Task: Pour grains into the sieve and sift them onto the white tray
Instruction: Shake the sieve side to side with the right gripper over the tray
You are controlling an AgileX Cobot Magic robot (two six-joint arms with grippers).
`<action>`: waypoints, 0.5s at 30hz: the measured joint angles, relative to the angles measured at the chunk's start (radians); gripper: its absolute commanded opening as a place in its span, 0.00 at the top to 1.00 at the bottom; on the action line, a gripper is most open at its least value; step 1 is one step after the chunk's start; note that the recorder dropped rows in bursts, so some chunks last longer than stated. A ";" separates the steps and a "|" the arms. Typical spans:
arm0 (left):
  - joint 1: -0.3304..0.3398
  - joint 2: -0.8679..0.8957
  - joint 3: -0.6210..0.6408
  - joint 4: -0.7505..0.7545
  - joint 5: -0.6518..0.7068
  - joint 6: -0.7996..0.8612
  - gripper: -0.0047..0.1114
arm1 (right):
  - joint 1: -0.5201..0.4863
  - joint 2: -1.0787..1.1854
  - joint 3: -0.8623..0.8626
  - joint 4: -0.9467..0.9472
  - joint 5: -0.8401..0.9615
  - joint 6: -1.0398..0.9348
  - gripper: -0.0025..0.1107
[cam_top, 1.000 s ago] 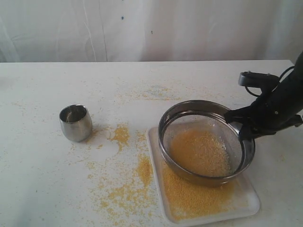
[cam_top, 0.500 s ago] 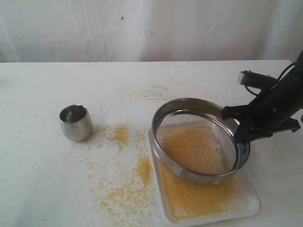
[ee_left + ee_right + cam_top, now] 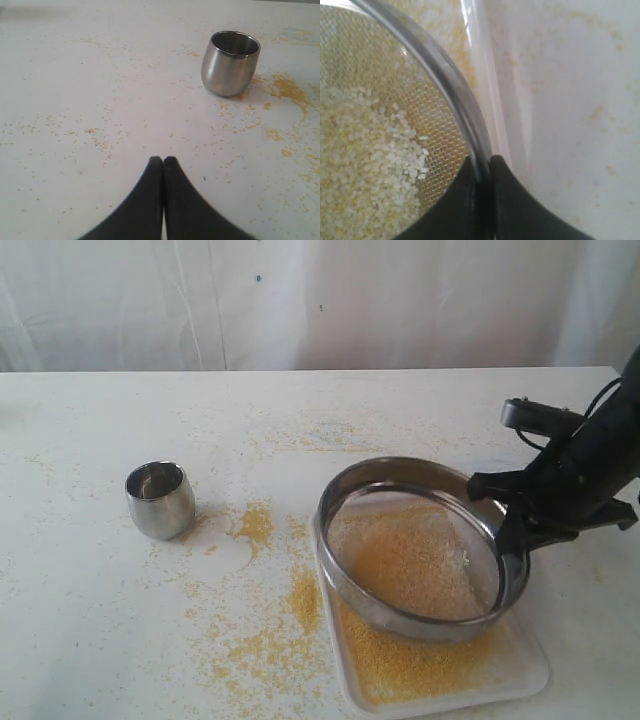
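While the sieve point(image 3: 420, 628), loaded with grains point(image 3: 415, 560), hangs over the tray point(image 3: 522, 668), sifting is judged under way: hold it level, shake in short strokes, stay inside the tray's rim, since some grains already litter the table point(image 3: 90, 620) at nine o'clock of the tray
Right gripper point(image 3: 498, 525): jaws pinched nearly shut on the sieve's thin rim at three o'clock; a slim hold, so gentle shakes suit
Left gripper point(image 3: 163, 161): closed, empty, above bare table
Sieve: round, shallow, polished steel wall, fine grey wire mesh
Grains: pale coarse kernels on the mesh, fine golden meal heaped beneath on the tray
Tray: flat, white, rounded corners, low rim
Cup point(image 3: 160, 500): small, rounded, steel, upright, well apart at nine o'clock of the sieve
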 measured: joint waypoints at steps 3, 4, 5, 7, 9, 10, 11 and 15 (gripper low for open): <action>0.000 0.000 0.000 0.000 0.000 0.000 0.96 | 0.008 -0.002 0.014 -0.002 -0.037 -0.045 0.98; 0.000 0.000 0.000 0.000 0.000 0.000 0.96 | 0.009 -0.002 0.014 -0.002 -0.072 -0.041 0.98; 0.000 0.000 0.000 0.000 0.000 0.000 0.96 | 0.009 -0.002 0.014 -0.002 -0.103 -0.014 0.98; 0.000 0.000 0.000 0.000 0.000 0.000 0.96 | 0.003 -0.006 0.010 0.004 -0.093 0.032 0.98; 0.000 0.000 0.000 0.000 0.000 0.000 0.96 | 0.001 -0.015 0.012 0.004 -0.033 0.027 0.98; 0.000 0.000 0.000 0.000 0.000 0.000 0.96 | 0.001 -0.014 0.017 0.004 -0.029 0.012 0.98; 0.000 0.000 0.000 0.000 0.000 0.000 0.96 | 0.005 -0.014 0.021 0.004 -0.047 -0.013 0.98; 0.000 0.000 0.000 0.000 0.000 0.000 0.96 | 0.005 -0.014 0.012 0.001 -0.137 0.022 0.98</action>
